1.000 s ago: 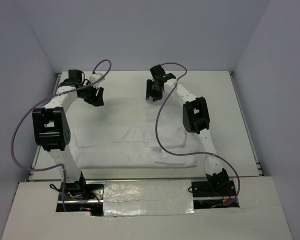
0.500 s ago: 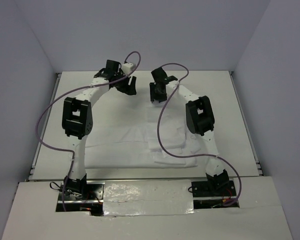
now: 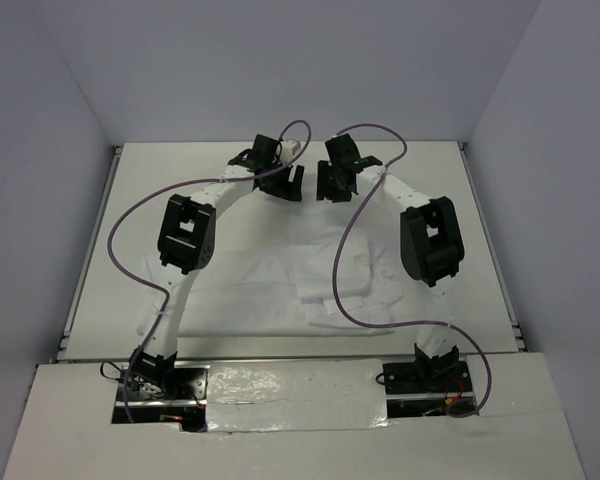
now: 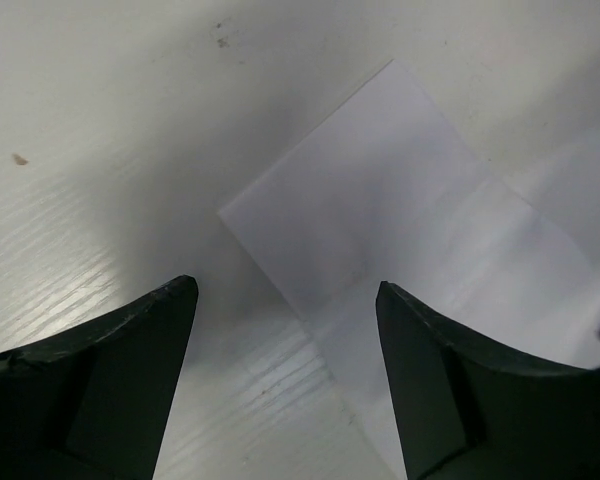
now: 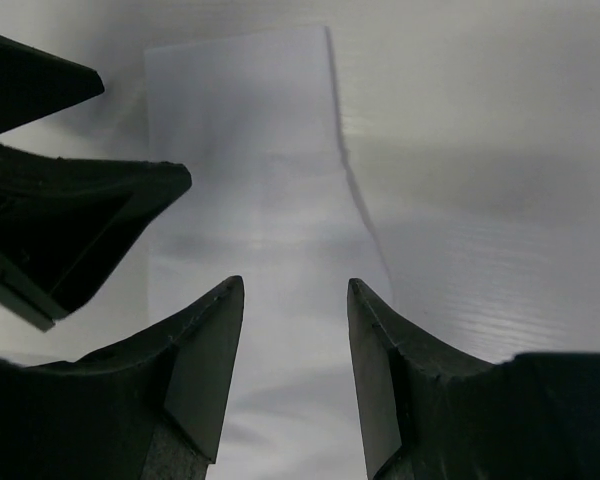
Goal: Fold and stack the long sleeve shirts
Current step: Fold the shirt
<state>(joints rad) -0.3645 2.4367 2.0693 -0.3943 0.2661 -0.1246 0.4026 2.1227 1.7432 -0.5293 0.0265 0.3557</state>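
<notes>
Lying wrinkled across the middle of the table [image 3: 455, 195], the long sleeve shirt [image 3: 265, 285] sends one sleeve [image 4: 400, 200] toward the far side. Over its end, nearly side by side, hover the left gripper [image 3: 283, 187] and right gripper [image 3: 332, 187], jaws parted and empty. A purple cable [image 3: 332, 290] loops over the cloth.

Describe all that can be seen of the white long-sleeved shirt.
The plain white soft-cloth long-sleeved shirt lies flat on the white tabletop, wrinkled and partly folded. One narrow strip, likely a sleeve, stretches to the far side, ending squarely beneath the open left pincer and right pincer; neither grips it.
</notes>
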